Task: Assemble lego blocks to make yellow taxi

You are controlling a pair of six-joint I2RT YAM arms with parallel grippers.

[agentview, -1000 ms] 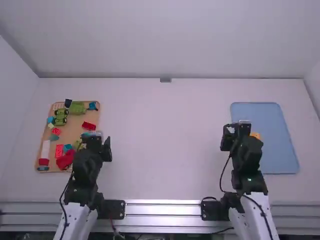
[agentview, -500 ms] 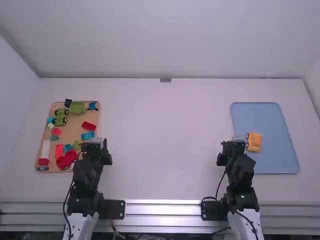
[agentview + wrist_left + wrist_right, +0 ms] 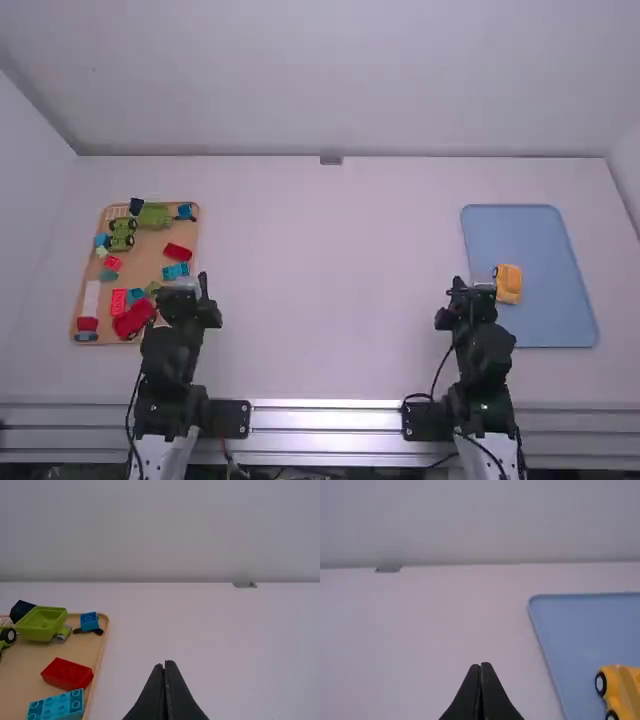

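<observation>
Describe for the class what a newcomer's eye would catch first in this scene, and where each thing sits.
Probably the yellow toy car, alone on the blue tray at the table's right. Next, the crowded tan tray at the left, where red, blue and green pieces lie scattered, a red block among them.
</observation>
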